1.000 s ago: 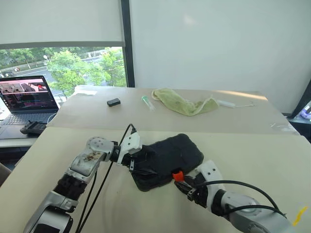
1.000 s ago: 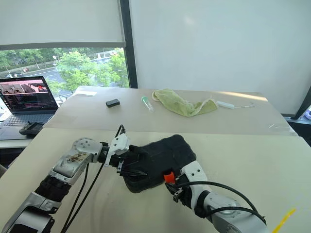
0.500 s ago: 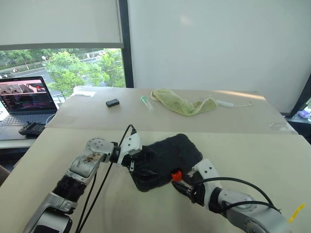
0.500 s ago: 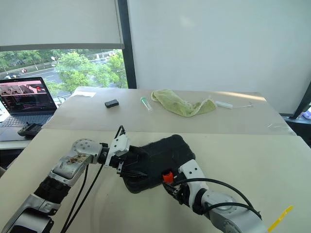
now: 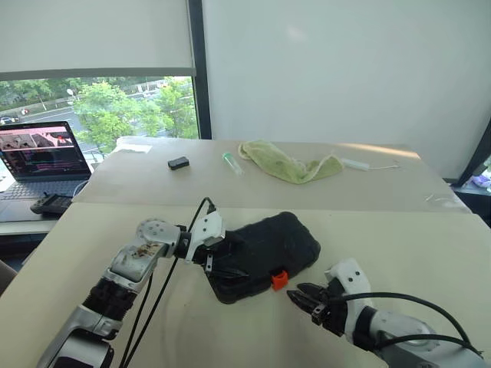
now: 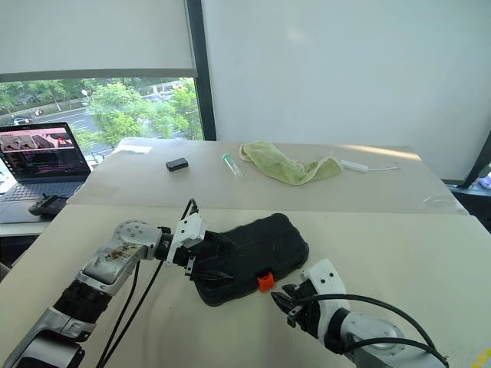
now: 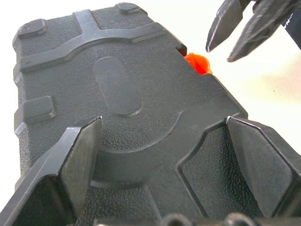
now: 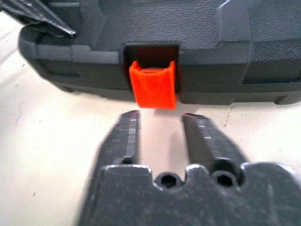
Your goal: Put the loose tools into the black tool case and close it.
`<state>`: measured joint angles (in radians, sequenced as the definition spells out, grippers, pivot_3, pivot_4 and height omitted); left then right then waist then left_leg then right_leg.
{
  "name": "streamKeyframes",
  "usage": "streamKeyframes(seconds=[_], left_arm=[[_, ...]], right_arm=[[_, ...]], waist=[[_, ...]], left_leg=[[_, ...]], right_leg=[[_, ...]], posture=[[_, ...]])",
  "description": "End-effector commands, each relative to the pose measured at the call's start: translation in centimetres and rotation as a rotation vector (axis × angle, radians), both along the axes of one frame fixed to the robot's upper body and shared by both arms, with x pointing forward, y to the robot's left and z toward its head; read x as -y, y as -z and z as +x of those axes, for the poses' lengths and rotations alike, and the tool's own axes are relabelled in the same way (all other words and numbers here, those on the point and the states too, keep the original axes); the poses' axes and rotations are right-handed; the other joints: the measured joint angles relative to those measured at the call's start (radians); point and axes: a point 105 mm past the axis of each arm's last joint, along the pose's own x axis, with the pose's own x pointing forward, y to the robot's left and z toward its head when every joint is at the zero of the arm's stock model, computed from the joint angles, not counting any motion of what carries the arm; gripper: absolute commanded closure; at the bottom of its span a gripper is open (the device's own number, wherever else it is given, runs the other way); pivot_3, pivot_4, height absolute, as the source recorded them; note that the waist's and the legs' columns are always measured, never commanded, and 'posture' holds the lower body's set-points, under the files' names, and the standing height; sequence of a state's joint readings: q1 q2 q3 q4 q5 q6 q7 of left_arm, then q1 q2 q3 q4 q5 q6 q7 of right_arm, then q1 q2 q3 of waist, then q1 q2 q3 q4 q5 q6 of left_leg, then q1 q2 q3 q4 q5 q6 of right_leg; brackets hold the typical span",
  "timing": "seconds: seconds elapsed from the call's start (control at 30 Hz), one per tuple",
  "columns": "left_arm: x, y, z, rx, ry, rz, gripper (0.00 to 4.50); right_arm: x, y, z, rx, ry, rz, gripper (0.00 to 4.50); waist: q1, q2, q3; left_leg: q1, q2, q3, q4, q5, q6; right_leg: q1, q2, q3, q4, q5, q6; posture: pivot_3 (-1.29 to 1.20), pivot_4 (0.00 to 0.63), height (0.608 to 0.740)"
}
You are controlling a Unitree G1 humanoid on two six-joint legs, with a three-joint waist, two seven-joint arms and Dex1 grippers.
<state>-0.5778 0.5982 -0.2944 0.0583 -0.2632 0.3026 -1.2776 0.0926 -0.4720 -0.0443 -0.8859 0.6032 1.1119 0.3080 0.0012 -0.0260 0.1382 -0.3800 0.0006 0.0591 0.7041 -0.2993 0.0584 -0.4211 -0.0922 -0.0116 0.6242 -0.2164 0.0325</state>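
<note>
The black tool case (image 5: 268, 245) lies closed on the near table, its orange latch (image 5: 279, 280) on the front edge. My left gripper (image 5: 230, 259) is open, its fingers (image 7: 80, 155) spread wide over the lid at the case's left end. My right gripper (image 5: 301, 295) sits low over the table, a short way in front of the latch (image 8: 153, 87) and pointing at it. Its fingers (image 8: 127, 136) stand a narrow gap apart with nothing between them and do not touch the latch. The loose tools are out of view.
The far table holds a small black box (image 5: 179, 162), a clear tube (image 5: 232, 162), a green cloth (image 5: 288, 162) and a white stick (image 5: 368, 164). A laptop (image 5: 42, 157) and a black controller (image 5: 50, 203) sit at the far left. A black cable (image 5: 165, 284) hangs from my left arm.
My right gripper has drawn back from the orange latch, towards the table's near edge and slightly right, and its fingers have narrowed. The left gripper and the case have not moved.
</note>
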Motion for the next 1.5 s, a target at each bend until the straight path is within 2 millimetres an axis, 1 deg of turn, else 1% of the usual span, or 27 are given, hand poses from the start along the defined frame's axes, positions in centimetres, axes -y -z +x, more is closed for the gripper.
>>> streamKeyframes(seconds=[0.03, 0.17, 0.27, 0.4, 0.47, 0.5, 0.57, 0.6, 0.63, 0.67, 0.7, 0.73, 0.8, 0.83, 0.87, 0.93, 0.97, 1.0, 1.07, 1.1, 1.2, 1.23, 1.3, 1.4, 1.5], left_arm=[[-0.4, 3.3, -0.7, -0.092, -0.005, 0.094, 0.0], [-0.2, 3.3, -0.7, -0.093, -0.002, 0.094, 0.0], [0.0, 3.3, -0.7, -0.092, 0.0, 0.089, 0.0], [0.1, 3.3, -0.7, -0.085, -0.003, 0.078, 0.0], [0.1, 2.7, -0.4, -0.051, -0.034, 0.028, 0.0], [0.1, 2.1, -0.2, -0.024, -0.051, -0.012, 0.0], [-0.2, 0.7, 0.1, -0.031, -0.097, -0.098, 0.0], [-0.8, -0.5, 0.1, -0.037, -0.135, -0.172, 0.0], [-1.4, -1.6, -0.1, -0.051, -0.158, -0.234, 0.0], [-2.0, -2.5, -0.5, -0.067, -0.174, -0.284, 0.0], [-2.5, -3.1, -0.8, -0.08, -0.191, -0.317, 0.0], [-2.9, -3.3, -1.1, -0.083, -0.206, -0.33, 0.0], [-3.9, -3.5, -1.7, -0.086, -0.254, -0.346, 0.0], [-4.6, -3.5, -2.1, -0.087, -0.287, -0.347, 0.0], [-5.6, -3.4, -2.6, -0.088, -0.323, -0.344, 0.0], [-7.2, -2.9, -3.6, -0.098, -0.396, -0.333, 0.0], [-7.8, -2.7, -4.1, -0.1, -0.425, -0.325, 0.0], [-8.6, -2.5, -4.6, -0.105, -0.457, -0.316, 0.0], [-10.0, -2.0, -5.5, -0.096, -0.525, -0.294, 0.0], [-10.3, -1.8, -5.8, -0.091, -0.545, -0.282, 0.0], [-12.1, -0.7, -7.4, -0.106, -0.62, -0.235, 0.0], [-12.3, -0.6, -7.9, -0.11, -0.62, -0.229, 0.0], [-12.6, -0.5, -8.2, -0.11, -0.626, -0.231, 0.0], [-12.9, -0.3, -8.7, -0.119, -0.645, -0.233, 0.0], [-12.9, -0.2, -9.0, -0.128, -0.643, -0.243, 0.0]], right_arm=[[-0.4, -0.4, 1.1, 0.032, 0.005, 0.006, 4.49], [-0.9, 0.4, 2.6, 0.018, 0.001, -0.008, 4.49], [-1.3, 0.5, 3.8, 0.021, 0.0, -0.003, 4.49], [-1.7, 0.3, 4.2, 0.032, 0.001, 0.026, 4.49], [-1.9, -0.7, 3.3, 0.084, -0.024, 0.056, 4.49], [-1.7, -1.2, 2.8, 0.114, -0.029, 0.055, 4.49], [-0.7, -1.9, 1.6, 0.153, -0.035, 0.036, 4.49], [0.1, -2.7, 0.5, 0.176, -0.034, 0.058, 3.92], [0.9, -3.4, -0.6, 0.197, -0.032, 0.065, 3.78], [1.7, -3.9, -1.5, 0.216, -0.024, 0.051, 3.33], [2.4, -4.2, -2.2, 0.224, -0.017, 0.033, 3.03], [2.9, -4.2, -2.6, 0.225, -0.014, 0.018, 2.74], [4.2, -4.7, -3.4, 0.243, 0.0, -0.012, 1.97], [5.0, -4.9, -3.9, 0.246, 0.005, -0.033, 1.74], [5.8, -5.1, -4.4, 0.248, 0.01, -0.062, 1.32], [7.1, -5.2, -5.2, 0.246, 0.021, -0.103, 0.67], [7.7, -5.3, -5.6, 0.241, 0.022, -0.119, 0.25], [8.3, -5.3, -6.1, 0.237, 0.021, -0.133, 0.07], [9.3, -5.5, -6.7, 0.235, 0.022, -0.165, 0.07], [9.7, -5.5, -7.0, 0.227, 0.018, -0.171, 0.07], [11.0, -5.4, -8.0, 0.227, 0.003, -0.226, 0.07], [11.3, -5.4, -8.3, 0.235, -0.011, -0.258, 0.07], [11.8, -5.2, -8.5, 0.24, -0.018, -0.28, 0.07], [12.6, -5.3, -8.6, 0.251, -0.015, -0.297, 0.07], [12.7, -5.2, -8.4, 0.263, -0.023, -0.299, 0.07]], waist=[[0.001, 0.0, 0.0], [0.0, -0.001, -0.001], [-0.002, -0.001, -0.001], [0.0, -0.001, -0.001], [0.0, 0.0, -0.001], [0.0, 0.0, -0.001], [0.005, 0.001, -0.001], [0.007, 0.001, -0.001], [0.008, 0.001, -0.001], [0.008, 0.001, 0.0], [0.008, 0.001, 0.0], [0.008, 0.001, 0.0], [0.006, -0.001, 0.001], [0.005, -0.001, 0.002], [0.004, 0.0, 0.002], [0.003, 0.001, 0.002], [0.003, 0.001, 0.002], [0.004, 0.0, 0.002], [0.007, 0.001, 0.003], [0.009, 0.001, 0.003], [0.013, 0.001, 0.003], [0.013, 0.001, 0.002], [0.016, 0.001, 0.003], [0.019, 0.001, 0.003], [0.018, 0.001, 0.002]], left_leg=[[0.0, 0.0, 0.0, 0.0, 0.0, 0.0], [0.0, 0.0, 0.0, 0.0, 0.0, 0.0], [0.0, 0.0, 0.0, 0.0, 0.0, 0.0], [-0.001, 0.0, 0.0, 0.0, 0.001, 0.001], [-0.001, 0.0, 0.0, 0.0, 0.001, 0.001], [-0.001, 0.0, 0.0, 0.0, 0.001, 0.001], [-0.002, 0.0, 0.0, 0.0, 0.001, 0.001], [-0.004, -0.001, 0.0, 0.0, 0.001, 0.001], [-0.004, -0.001, 0.0, 0.0, 0.001, 0.001], [-0.004, 0.0, 0.0, 0.0, 0.0, 0.001], [-0.005, 0.0, 0.0, 0.001, 0.0, 0.001], [-0.006, 0.001, -0.001, 0.0, 0.0, 0.001], [-0.004, 0.002, -0.001, 0.0, 0.0, 0.001], [-0.005, 0.002, -0.001, 0.0, 0.0, 0.001], [-0.005, 0.001, -0.001, 0.0, 0.0, 0.001], [-0.003, 0.002, 0.0, 0.0, 0.0, 0.001], [-0.002, 0.002, 0.0, -0.002, 0.0, 0.001], [-0.001, 0.003, 0.0, -0.003, 0.0, 0.001], [-0.002, 0.004, 0.0, -0.002, 0.0, 0.0], [-0.002, 0.004, 0.0, -0.002, 0.0, 0.0], [-0.001, 0.005, 0.0, -0.002, 0.0, 0.0], [-0.002, 0.007, 0.0, -0.003, 0.0, 0.0], [-0.002, 0.007, 0.0, -0.004, 0.0, 0.0], [-0.002, 0.008, 0.0, -0.004, 0.0, 0.0], [-0.002, 0.008, 0.001, -0.005, 0.0, 0.0]], right_leg=[[0.0, 0.0, 0.0, 0.0, 0.0, 0.0], [0.0, 0.0, 0.0, 0.0, 0.0, 0.0], [0.0, 0.0, 0.0, 0.0, 0.0, 0.0], [0.0, 0.0, 0.0, 0.0, 0.0, 0.0], [0.0, 0.0, 0.0, 0.0, 0.0, 0.0], [-0.001, -0.001, 0.0, 0.0, 0.001, 0.0], [-0.001, -0.001, 0.0, 0.0, 0.001, 0.0], [-0.002, -0.002, 0.0, 0.0, 0.001, 0.0], [-0.002, -0.002, -0.001, 0.0, 0.001, 0.001], [-0.002, -0.002, -0.001, 0.0, 0.001, 0.001], [-0.003, -0.002, -0.001, 0.0, 0.001, 0.001], [-0.004, -0.001, -0.001, -0.001, 0.001, 0.001], [-0.003, -0.001, -0.002, -0.001, 0.0, 0.002], [-0.003, -0.001, -0.001, -0.001, 0.0, 0.001], [-0.003, -0.001, -0.001, -0.001, 0.001, 0.001], [-0.001, -0.002, 0.0, -0.001, 0.0, 0.001], [-0.002, -0.002, 0.001, -0.001, 0.0, 0.001], [-0.001, -0.002, 0.0, -0.002, 0.0, 0.001], [-0.002, -0.001, 0.0, -0.002, 0.0, 0.0], [-0.002, -0.002, 0.0, -0.002, 0.0, 0.0], [0.0, -0.002, -0.001, -0.005, -0.001, 0.0], [0.0, -0.002, -0.001, -0.009, -0.002, -0.004], [0.0, -0.002, -0.001, -0.01, -0.004, -0.007], [-0.001, -0.002, -0.001, -0.011, -0.004, -0.008], [-0.001, -0.005, -0.001, -0.011, -0.003, -0.009]], posture=[[0.0, 0.15, 0.74], [0.0, 0.15, 0.74], [0.0, 0.15, 0.74], [0.0, 0.15, 0.74], [0.0, 0.15, 0.74], [0.0, 0.15, 0.74], [0.0, 0.15, 0.74], [0.0, 0.15, 0.74], [0.0, 0.15, 0.74], [0.0, 0.15, 0.74], [0.0, 0.15, 0.74], [0.0, 0.15, 0.74], [0.0, 0.15, 0.74], [0.0, 0.15, 0.74], [0.0, 0.15, 0.74], [0.0, 0.15, 0.74], [0.0, 0.15, 0.74], [0.0, 0.15, 0.74], [0.0, 0.15, 0.74], [0.0, 0.15, 0.74], [0.0, 0.15, 0.74], [0.0, 0.15, 0.74], [0.0, 0.15, 0.74], [0.0, 0.15, 0.74], [0.0, 0.15, 0.74]])
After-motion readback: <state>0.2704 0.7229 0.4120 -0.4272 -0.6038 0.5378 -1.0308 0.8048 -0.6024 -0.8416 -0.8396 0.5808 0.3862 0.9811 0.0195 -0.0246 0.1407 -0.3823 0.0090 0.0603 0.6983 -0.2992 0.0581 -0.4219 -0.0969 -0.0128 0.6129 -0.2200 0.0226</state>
